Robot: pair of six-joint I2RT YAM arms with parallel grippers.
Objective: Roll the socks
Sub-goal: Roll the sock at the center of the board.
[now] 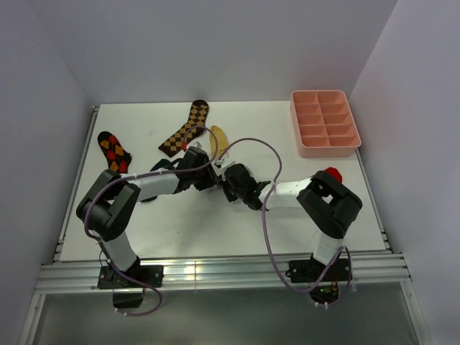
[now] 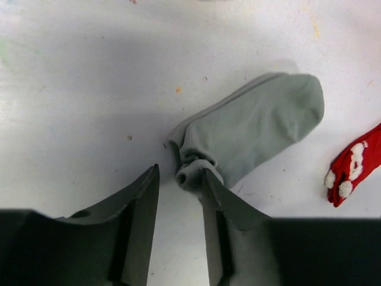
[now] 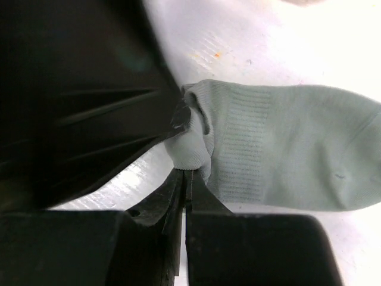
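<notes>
The grey sock (image 2: 256, 128) lies flat on the white table, its cuff end bunched into a small roll (image 2: 189, 176). My left gripper (image 2: 180, 173) is open at that roll, and its right finger (image 2: 215, 190) touches it. My right gripper (image 3: 186, 173) is shut, pinching the grey sock (image 3: 280, 155) at the bunched cuff. In the top view both grippers, left (image 1: 207, 177) and right (image 1: 232, 185), meet at the table's middle and hide the grey sock. The mustard yellow sock (image 1: 219, 140) lies just behind them. A dark shape (image 1: 162, 164) by the left arm may be the navy sock.
A brown checkered long sock (image 1: 185, 129) lies at the back. A red-and-black argyle sock (image 1: 113, 151) lies at the left. A red sock with white trim (image 2: 354, 173) lies right of the grey sock. A pink compartment tray (image 1: 325, 122) stands at the back right.
</notes>
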